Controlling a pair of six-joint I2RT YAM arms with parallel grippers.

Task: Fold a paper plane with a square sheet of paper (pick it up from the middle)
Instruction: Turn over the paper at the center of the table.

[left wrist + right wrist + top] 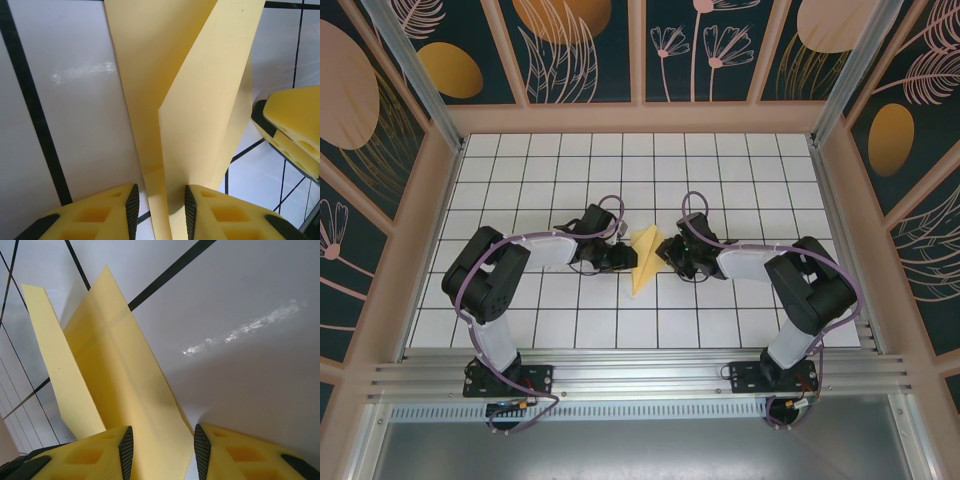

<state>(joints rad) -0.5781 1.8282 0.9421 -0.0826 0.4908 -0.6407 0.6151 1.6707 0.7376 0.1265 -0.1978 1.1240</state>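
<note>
Centrally — paper plane [644, 260], partly folded

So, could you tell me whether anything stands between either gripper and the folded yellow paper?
Nothing visible does. The folded paper runs into the gap of both the left gripper and the right gripper, which face each other across it.

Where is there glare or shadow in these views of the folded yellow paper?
Left wrist: a faint glare streak on the white gridded tabletop, beside the folded yellow paper. Right wrist: a brighter streak, with soft shadow below it. Top external: even light, no obvious glare.
</note>
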